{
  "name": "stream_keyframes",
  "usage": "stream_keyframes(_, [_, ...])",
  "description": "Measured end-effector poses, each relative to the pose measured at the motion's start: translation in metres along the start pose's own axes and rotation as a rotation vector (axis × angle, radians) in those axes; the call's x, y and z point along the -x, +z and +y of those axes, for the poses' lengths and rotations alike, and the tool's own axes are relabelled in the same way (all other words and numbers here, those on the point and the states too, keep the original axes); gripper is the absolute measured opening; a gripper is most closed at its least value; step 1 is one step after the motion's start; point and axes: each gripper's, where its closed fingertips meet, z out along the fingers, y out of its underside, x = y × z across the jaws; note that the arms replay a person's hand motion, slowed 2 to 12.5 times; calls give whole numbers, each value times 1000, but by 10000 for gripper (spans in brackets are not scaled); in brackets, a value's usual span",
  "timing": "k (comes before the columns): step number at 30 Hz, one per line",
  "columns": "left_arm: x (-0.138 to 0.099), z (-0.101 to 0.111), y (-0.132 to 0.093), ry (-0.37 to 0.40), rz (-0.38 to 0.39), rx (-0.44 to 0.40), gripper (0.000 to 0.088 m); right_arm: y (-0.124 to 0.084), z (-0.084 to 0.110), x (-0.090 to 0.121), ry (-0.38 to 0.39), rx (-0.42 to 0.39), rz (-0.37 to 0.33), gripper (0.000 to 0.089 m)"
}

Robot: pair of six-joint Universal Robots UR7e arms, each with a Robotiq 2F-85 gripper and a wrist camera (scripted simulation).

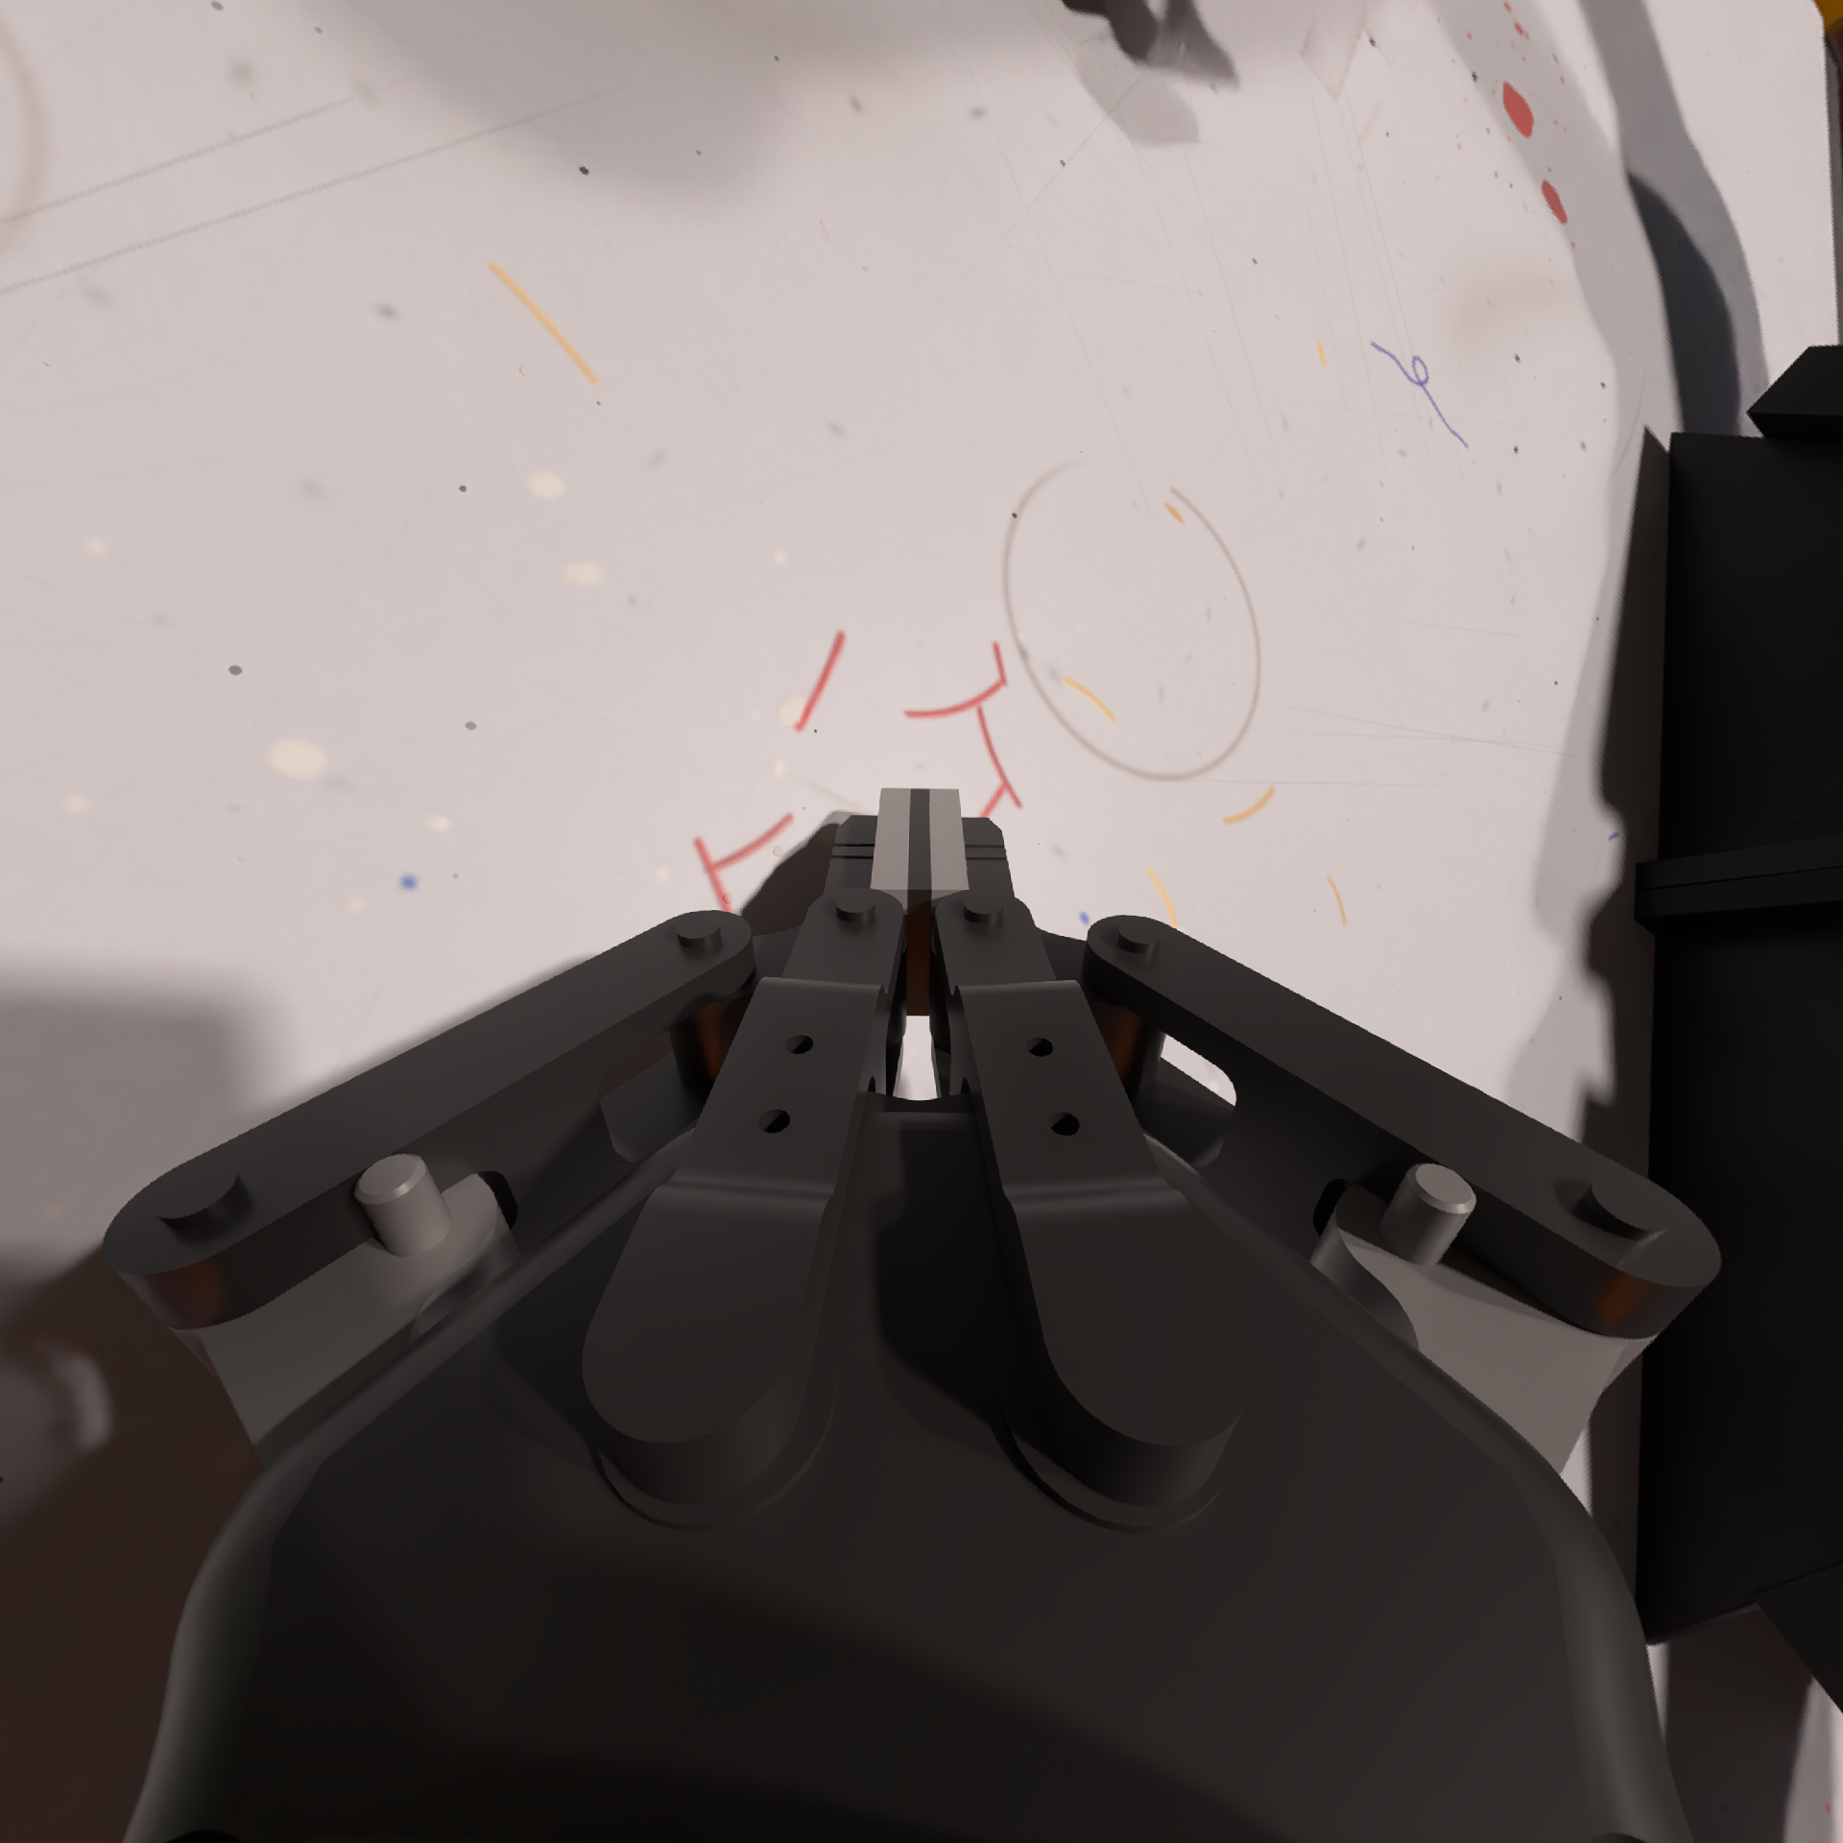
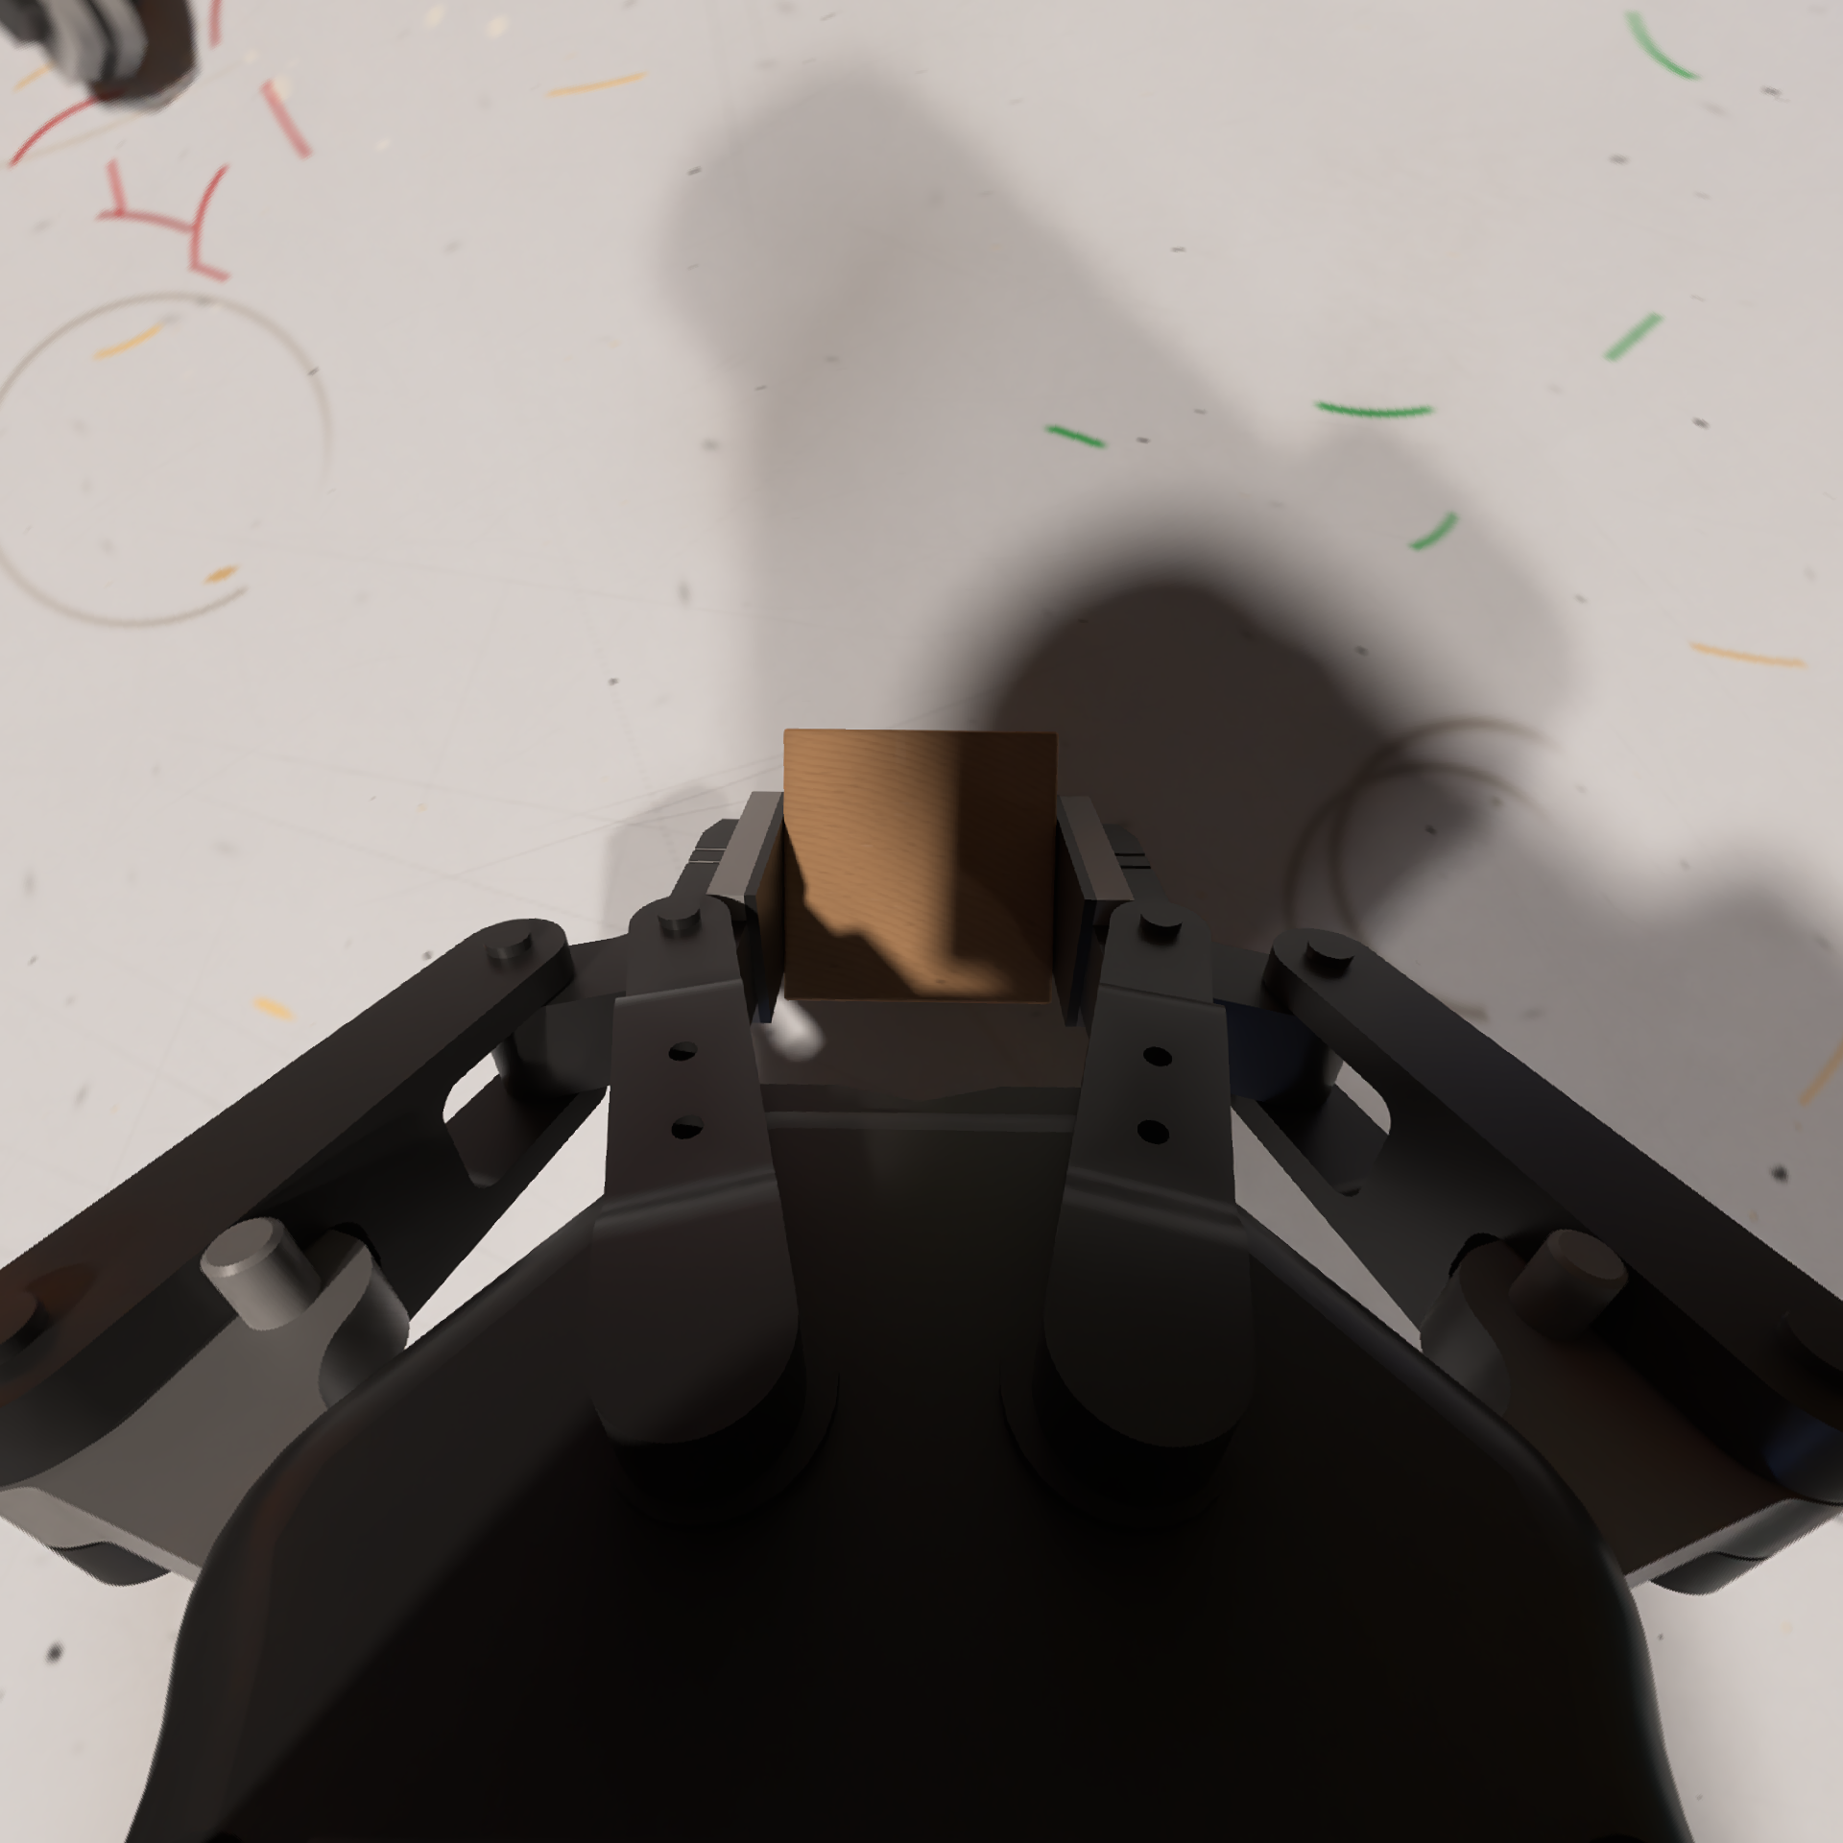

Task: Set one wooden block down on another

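Counting first, I find just one wooden block (image 2: 920, 864) across my two wrist views, though the task calls for two; I cannot see a second one anywhere. There are two grippers, one filling the near half of each view.

In the right wrist view, the right gripper (image 2: 920, 898) is grasping that block. Its jaws stand apart by the block's width, one pad pressed flat to the block's left face and one to its right face. The block sits squarely between them, upright, its light brown face toward my camera and partly crossed by shadow. It pokes a little beyond the fingertips on the far side. Whether it rests on the white surface (image 2: 499, 598) or hangs above it, I cannot tell. Broad dark shadows of the arm fall to the far right of it.

In the left wrist view, the left gripper (image 1: 919, 838) has its jaws clenched together, the two grey pads meeting with nothing between them. It hangs over the same white surface, near a cluster of red marks (image 1: 957, 708) and a faint ring (image 1: 1132, 618). A black post (image 1: 1745, 997) stands at the right edge.

At the far left corner of the right wrist view, a blurred dark gripper tip shows beside those red marks.
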Motion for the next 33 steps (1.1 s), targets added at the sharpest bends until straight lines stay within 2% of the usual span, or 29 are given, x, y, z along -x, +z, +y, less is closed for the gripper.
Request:
stream_keyframes(2, [0,0,0,-1,1,0,0,-1,1,-9,49,-30,31,433])
stream_keyframes(6, [0,0,0,-2,2,0,0,-3,0,-12,111,-93,21,433])
stream_keyframes(9, [0,0,0,-2,1,0,0,-2,0,-14,133,-118,38,433])
stream_keyframes(16, [0,0,0,-2,-3,-1,0,-3,3,-17,129,-111,123,433])
stream_keyframes(24, [0,0,0,-4,1,1,0,-4,3,-21,194,-95,143,433])
stream_keyframes(33, [0,0,0,-12,11,3,0,-4,3,-25,221,-100,168,433])
